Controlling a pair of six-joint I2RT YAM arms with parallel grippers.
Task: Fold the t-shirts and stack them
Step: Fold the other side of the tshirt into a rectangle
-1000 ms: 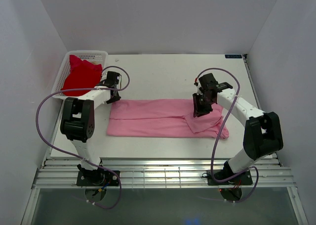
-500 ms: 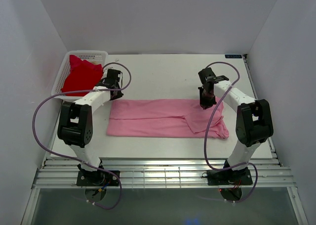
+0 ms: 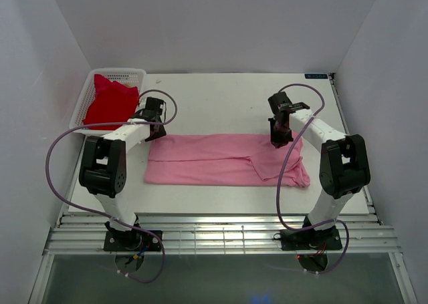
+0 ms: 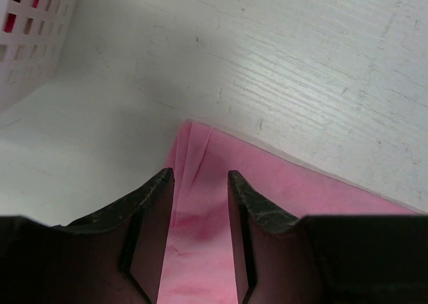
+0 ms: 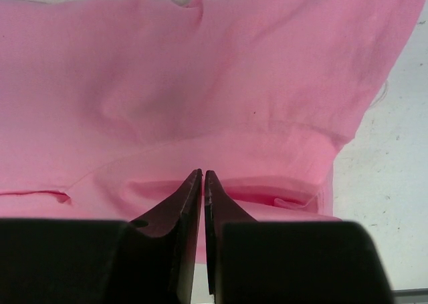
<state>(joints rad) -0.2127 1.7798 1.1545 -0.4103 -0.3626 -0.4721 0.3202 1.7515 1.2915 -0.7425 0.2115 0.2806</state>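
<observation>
The light pink t-shirt (image 3: pixel 214 158) lies flat as a long folded band across the middle of the table, with a sleeve folded over at its right end. My left gripper (image 3: pixel 154 134) is low over the shirt's far left corner (image 4: pixel 200 204); its jaws stand open, with pink cloth lying between them (image 4: pixel 199 177). My right gripper (image 3: pixel 279 141) is at the shirt's far right edge. Its fingertips (image 5: pixel 202 174) are shut on a raised fold of the pink cloth (image 5: pixel 200 83). The red t-shirt (image 3: pixel 110 103) sits crumpled in the white basket (image 3: pixel 120 72).
The white mesh basket (image 4: pixel 33 43) stands at the table's far left corner, close to my left gripper. White walls enclose the table on the left, back and right. Purple cables loop from both arms.
My right gripper swung back to the shirt's far right edge and closed on the cloth. My left gripper's jaws have widened over the far left corner.
</observation>
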